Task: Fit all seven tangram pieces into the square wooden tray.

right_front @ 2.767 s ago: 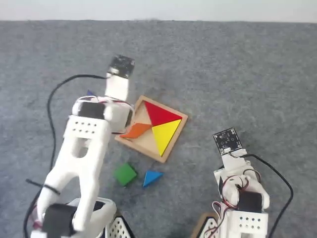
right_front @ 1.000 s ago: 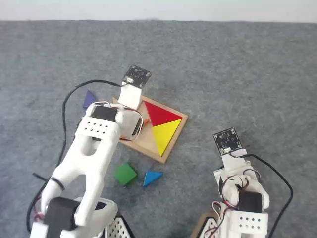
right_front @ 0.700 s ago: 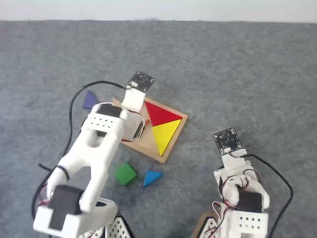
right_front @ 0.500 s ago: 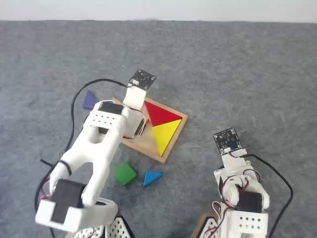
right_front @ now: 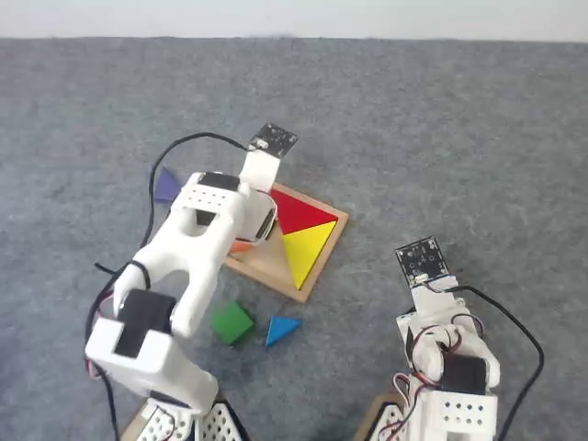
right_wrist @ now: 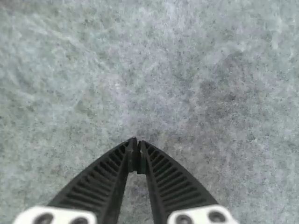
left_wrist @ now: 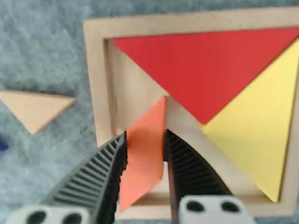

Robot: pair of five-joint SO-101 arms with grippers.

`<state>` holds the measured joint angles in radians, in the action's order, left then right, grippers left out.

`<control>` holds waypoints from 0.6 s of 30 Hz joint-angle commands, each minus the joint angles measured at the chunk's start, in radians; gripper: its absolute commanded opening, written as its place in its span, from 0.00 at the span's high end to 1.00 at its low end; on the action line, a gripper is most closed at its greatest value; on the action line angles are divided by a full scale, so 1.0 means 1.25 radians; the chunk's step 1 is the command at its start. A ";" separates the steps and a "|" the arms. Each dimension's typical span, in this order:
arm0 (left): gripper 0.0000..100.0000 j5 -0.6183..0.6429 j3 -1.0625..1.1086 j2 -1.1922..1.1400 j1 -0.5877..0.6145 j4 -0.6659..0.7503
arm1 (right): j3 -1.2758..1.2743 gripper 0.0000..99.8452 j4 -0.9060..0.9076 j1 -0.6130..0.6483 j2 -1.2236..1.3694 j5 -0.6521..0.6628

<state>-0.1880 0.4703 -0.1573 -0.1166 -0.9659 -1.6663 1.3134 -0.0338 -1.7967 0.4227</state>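
In the bare half of the tray (left_wrist: 96, 79), the left gripper (left_wrist: 145, 136) is squeezing the orange piece (left_wrist: 142, 163) by its long sides, its pointy end aiming at the red triangle (left_wrist: 205, 65).

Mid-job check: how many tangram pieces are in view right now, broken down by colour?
Red triangle: 1
Yellow triangle: 1
Orange piece: 1
Green square: 1
Light blue triangle: 1
Dark blue triangle: 1
Tan triangle: 1
Total: 7
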 commanded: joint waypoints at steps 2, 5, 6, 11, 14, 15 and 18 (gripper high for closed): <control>0.87 0.014 -0.077 -0.029 0.005 0.018 | -0.014 0.99 0.002 0.003 -0.013 0.006; 0.87 0.017 -0.116 -0.066 0.002 0.018 | -0.014 0.99 0.002 0.003 -0.013 0.006; 0.88 0.017 -0.121 -0.072 0.005 0.018 | -0.014 0.99 0.002 0.003 -0.013 0.006; 0.92 0.016 -0.053 0.054 0.039 0.047 | -0.014 0.99 0.002 0.003 -0.013 0.006; 0.87 0.011 0.085 0.199 0.041 0.102 | -0.014 0.99 0.002 0.003 -0.013 0.006; 0.86 0.005 0.125 0.244 0.039 0.103 | -0.014 0.99 0.002 0.003 -0.013 0.006; 0.86 -0.021 0.199 0.349 0.047 0.060 | -0.014 0.99 0.002 0.003 -0.013 0.006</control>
<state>-0.1849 0.6651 0.1143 -0.0752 -0.8661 -1.6663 1.3134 -0.0338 -1.7967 0.4227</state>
